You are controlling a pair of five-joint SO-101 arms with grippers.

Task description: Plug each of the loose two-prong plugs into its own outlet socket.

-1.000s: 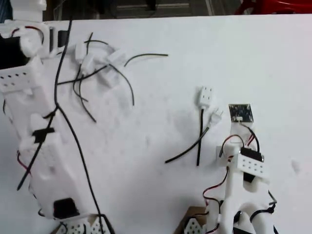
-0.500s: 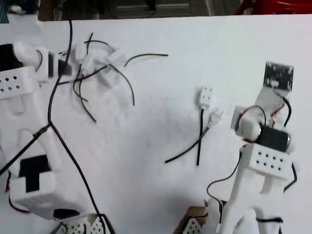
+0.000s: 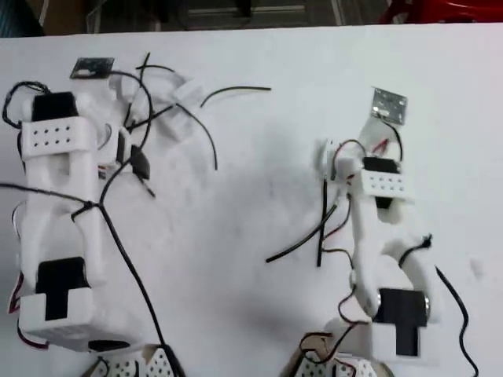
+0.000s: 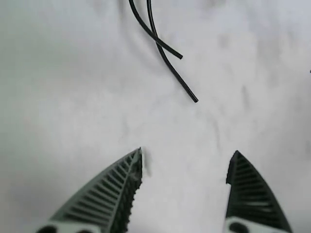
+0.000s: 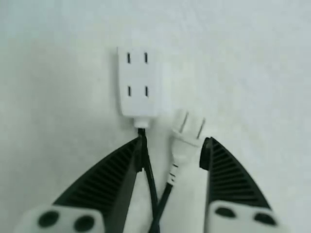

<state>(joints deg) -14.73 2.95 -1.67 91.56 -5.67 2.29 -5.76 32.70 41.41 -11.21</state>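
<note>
A white outlet socket with two slot pairs lies on the table, its black cable leading off from one end. A loose white two-prong plug lies just beside it, prongs pointing past the socket's end. My right gripper is open and straddles the plug and the socket's cable. In the high view the right arm covers the plug, and the socket peeks out beside it. My left gripper hangs open over bare table near two black cable ends. A tangle of white sockets and plugs lies at the back left.
Black cables trail from the right socket and plug toward the front. The left arm stands beside the tangle, with its own wiring draped across it. The table's far edge runs along the back.
The right arm has swung in over the socket and plug at centre right. The left arm has turned and come down beside the tangle at back left.
</note>
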